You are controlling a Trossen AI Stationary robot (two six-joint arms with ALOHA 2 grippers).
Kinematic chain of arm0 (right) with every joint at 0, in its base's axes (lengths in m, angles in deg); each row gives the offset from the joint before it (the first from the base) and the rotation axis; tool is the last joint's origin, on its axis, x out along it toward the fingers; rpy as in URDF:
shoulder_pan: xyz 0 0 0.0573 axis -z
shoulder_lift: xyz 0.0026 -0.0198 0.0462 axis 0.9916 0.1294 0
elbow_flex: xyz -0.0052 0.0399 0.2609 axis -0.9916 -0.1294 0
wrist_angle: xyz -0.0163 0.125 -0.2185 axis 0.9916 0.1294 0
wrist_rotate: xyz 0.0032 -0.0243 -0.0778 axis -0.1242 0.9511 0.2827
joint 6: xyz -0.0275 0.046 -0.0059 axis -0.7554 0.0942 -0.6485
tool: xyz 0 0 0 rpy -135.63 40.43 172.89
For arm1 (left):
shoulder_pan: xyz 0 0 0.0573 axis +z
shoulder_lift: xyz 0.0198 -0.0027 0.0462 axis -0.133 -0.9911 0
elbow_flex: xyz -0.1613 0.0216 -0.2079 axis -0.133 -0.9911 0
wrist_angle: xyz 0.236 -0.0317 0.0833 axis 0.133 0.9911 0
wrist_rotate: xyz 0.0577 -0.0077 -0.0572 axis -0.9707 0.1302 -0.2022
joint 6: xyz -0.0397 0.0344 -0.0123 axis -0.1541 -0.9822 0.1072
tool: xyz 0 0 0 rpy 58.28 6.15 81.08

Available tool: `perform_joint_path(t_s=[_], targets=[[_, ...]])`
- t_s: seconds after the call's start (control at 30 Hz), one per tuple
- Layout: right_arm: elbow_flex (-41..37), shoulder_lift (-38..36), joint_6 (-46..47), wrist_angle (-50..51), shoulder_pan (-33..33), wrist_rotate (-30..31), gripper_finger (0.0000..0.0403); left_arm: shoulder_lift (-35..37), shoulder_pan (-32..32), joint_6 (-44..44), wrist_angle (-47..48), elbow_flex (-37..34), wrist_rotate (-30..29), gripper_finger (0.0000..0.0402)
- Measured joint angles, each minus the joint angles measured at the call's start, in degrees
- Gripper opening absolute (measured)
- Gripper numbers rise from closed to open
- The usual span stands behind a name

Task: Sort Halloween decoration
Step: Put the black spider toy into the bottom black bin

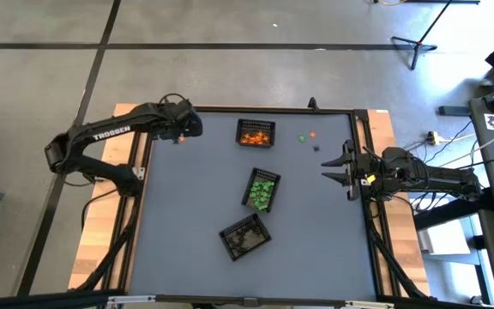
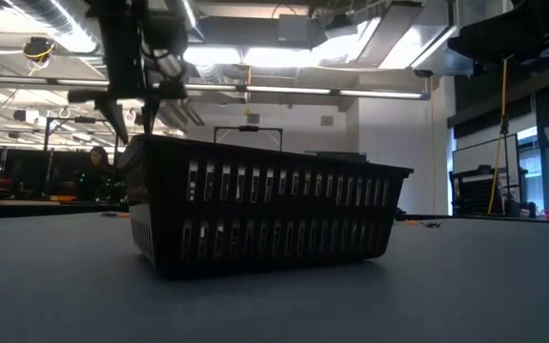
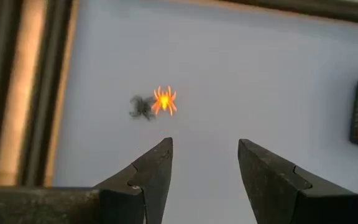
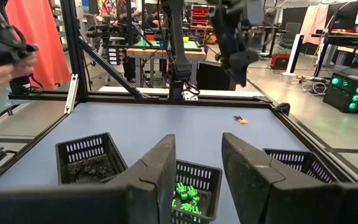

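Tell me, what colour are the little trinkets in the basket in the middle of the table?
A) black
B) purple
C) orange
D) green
D: seen from above, the middle basket is filled with bright green trinkets, while the orange ones lie in the basket farther back and the dark ones in the nearest basket.

Two dark arms, white TROSSEN lettering on left arm (image 1: 110,135), black wedge-shaped fingers (image 3: 151,177)

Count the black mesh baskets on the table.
3. The basket of orange trinkets sits farthest back, the basket of green trinkets mid-table, and the basket of dark trinkets nearest the front edge.
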Motion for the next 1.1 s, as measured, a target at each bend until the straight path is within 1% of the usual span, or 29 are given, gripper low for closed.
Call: perform_joint_path(t_s=[0.07, 0.27, 0.4, 0.5, 0.57, 0.7, 0.8, 0.87, 1.0, 1.1], targets=[[0.00, 0.00, 0.00, -0.02, 0.00, 0.02, 0.0127, 0.00, 1.08, 0.19, -3.13, -2.54, 1.37, 0.0176], [0.00, 0.01, 0.00, -0.02, 0.00, 0.01, 0.0127, -0.15, 2.93, 0.87, -12.83, -12.40, 1.56, 0.0176], [0.00, 0.00, 0.00, -0.02, 0.00, 0.00, 0.0127, -0.15, 3.73, 4.17, -20.61, -18.06, -2.75, 0.0176], [0.00, 0.00, 0.00, -0.02, -0.01, 0.01, 0.0127, -0.15, 4.23, 6.59, -25.87, -20.29, -5.25, 0.0176], [0.00, 0.01, 0.00, -0.02, 0.00, 0.02, 0.0127, -0.15, 4.25, 5.73, -25.96, -21.14, -4.75, 0.0176], [0.00, 0.00, 0.00, -0.02, 0.00, 0.00, 0.0127, -0.15, 4.21, 0.20, -26.48, -22.29, -5.76, 0.0176], [0.00, 0.00, 0.00, -0.02, 0.00, 0.00, 0.0127, -0.15, 4.20, -1.15, -26.67, -23.37, -5.37, 0.0176], [0.00, 0.01, 0.00, -0.02, 0.00, 0.02, 0.0127, -0.15, 4.16, 0.73, -27.44, -24.39, -5.42, 0.0176], [0.00, 0.00, 0.00, -0.02, 0.00, 0.02, 0.0127, -0.15, 4.41, 7.85, -28.58, -26.26, -6.52, 0.0176], [0.00, 0.01, 0.00, -0.02, 0.00, 0.01, 0.0127, -0.15, 5.26, 7.21, -29.19, -27.15, -6.72, 0.0176]])
